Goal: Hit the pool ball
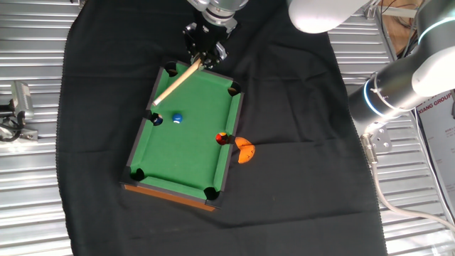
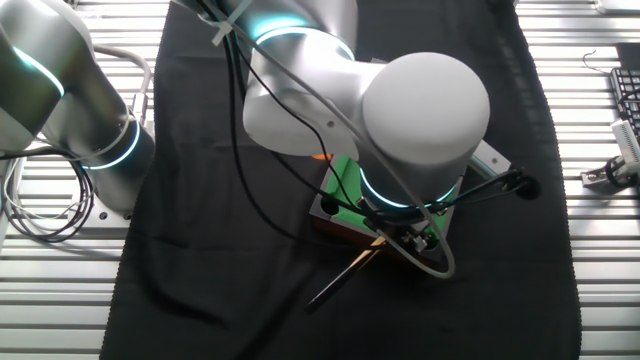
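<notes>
The cue stick (image 1: pixel 175 83) is pinched by the gripper (image 1: pixel 205 54) and angled down across the toy pool table (image 1: pixel 190 160), evidently for striking. The pool ball (image 1: pixel 177 117) is located just to the side of the tip.

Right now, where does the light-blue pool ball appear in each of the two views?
One fixed view: the light-blue pool ball lies on the felt, left of centre, near the cue tip.
The other fixed view: not visible; the arm covers the felt.
Shared landmark: the wooden cue stick.
</notes>
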